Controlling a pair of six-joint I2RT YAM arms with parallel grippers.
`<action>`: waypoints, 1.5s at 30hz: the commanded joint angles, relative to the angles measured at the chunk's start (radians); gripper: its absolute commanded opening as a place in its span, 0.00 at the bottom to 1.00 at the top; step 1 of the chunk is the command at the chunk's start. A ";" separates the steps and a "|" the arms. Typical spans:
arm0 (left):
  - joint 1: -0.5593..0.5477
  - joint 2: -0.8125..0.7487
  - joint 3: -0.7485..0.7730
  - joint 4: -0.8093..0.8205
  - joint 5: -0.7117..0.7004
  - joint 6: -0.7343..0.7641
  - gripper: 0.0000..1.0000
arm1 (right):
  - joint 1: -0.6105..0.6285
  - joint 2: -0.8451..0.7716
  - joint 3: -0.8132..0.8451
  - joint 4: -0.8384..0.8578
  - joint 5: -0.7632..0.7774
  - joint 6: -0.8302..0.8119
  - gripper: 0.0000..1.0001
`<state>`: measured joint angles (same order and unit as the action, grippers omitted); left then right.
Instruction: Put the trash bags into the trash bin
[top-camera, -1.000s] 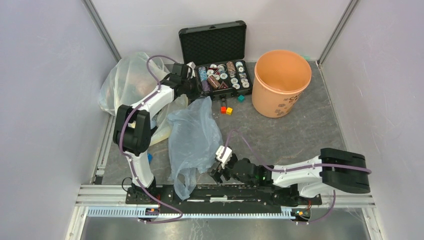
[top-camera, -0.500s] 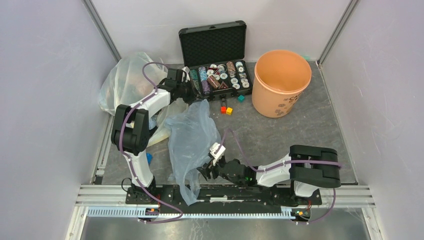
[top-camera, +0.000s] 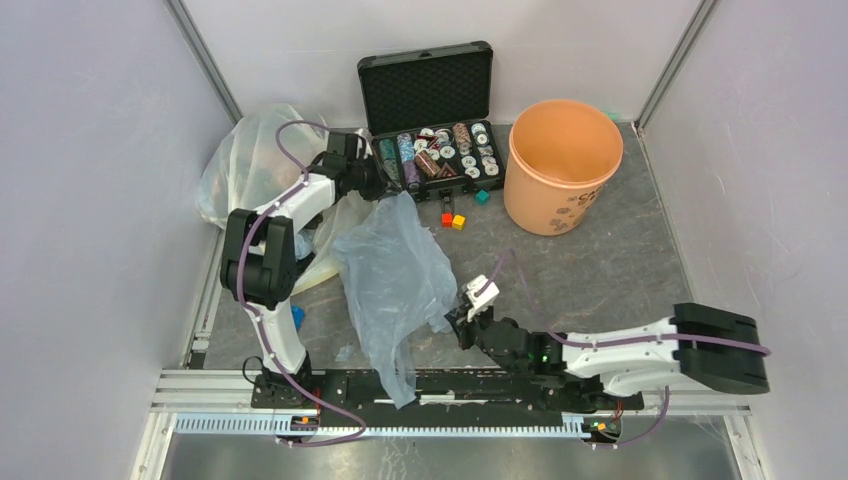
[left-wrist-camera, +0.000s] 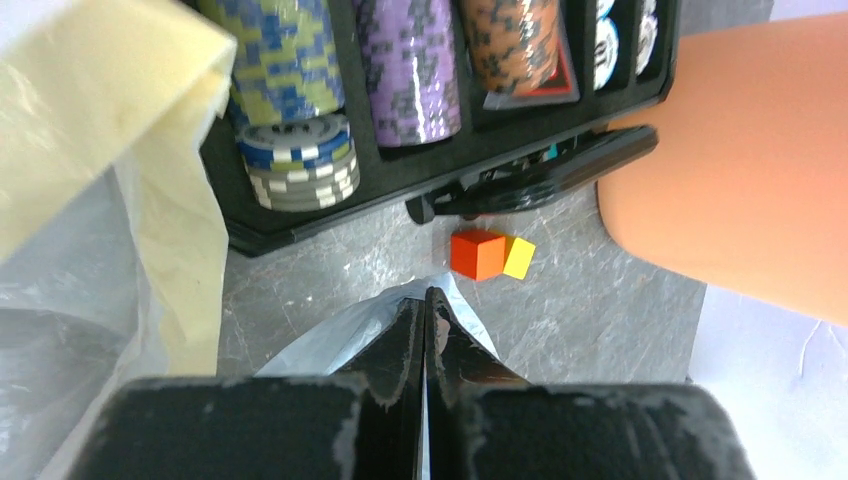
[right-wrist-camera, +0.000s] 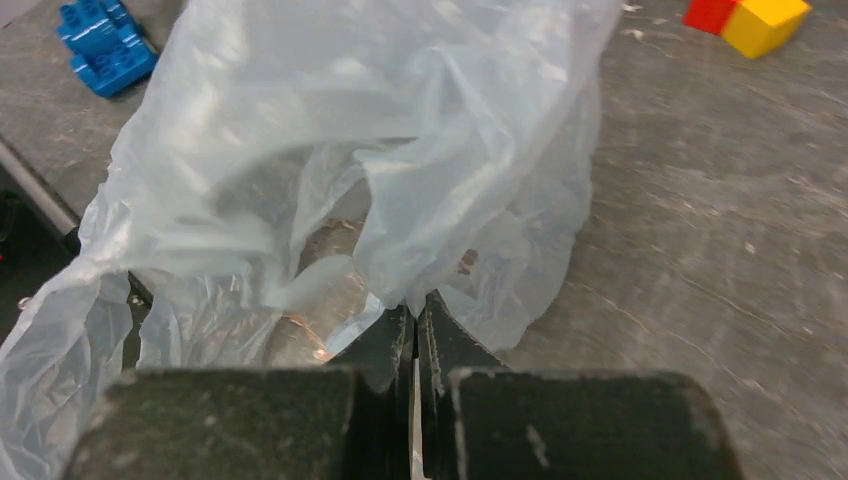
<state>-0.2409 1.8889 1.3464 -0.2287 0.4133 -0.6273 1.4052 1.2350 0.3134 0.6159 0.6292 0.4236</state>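
Pale blue trash bag (top-camera: 395, 270) lies spread on the desk (top-camera: 600, 270), well apart from the orange bucket (top-camera: 563, 165). Left tool (left-wrist-camera: 425, 300) is pressed together on the bag's far corner; right tool (right-wrist-camera: 415, 305) pinches its near edge. Advised: raise both ends together, gather the slack and clear the rim before letting go. The bucket appears empty. The open black case (top-camera: 440, 150) holds poker chips (left-wrist-camera: 410, 70).

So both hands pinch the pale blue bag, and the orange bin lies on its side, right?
No: the orange bin stands upright, as the top external view shows. The left hand and right hand do both pinch the pale blue bag.
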 joint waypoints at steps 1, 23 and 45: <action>0.015 0.026 0.103 -0.017 -0.060 0.034 0.02 | 0.003 -0.122 0.006 -0.366 0.101 0.095 0.00; 0.005 0.015 0.334 -0.123 0.090 0.000 0.66 | 0.003 -0.349 0.099 -0.599 -0.067 -0.021 0.00; -0.226 -0.990 -0.339 -0.437 -0.409 -0.013 0.91 | -0.002 -0.245 0.179 -0.544 -0.057 -0.010 0.00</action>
<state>-0.4458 1.1061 1.1030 -0.5980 0.1486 -0.6151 1.4052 1.0122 0.4618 0.0509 0.5598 0.4175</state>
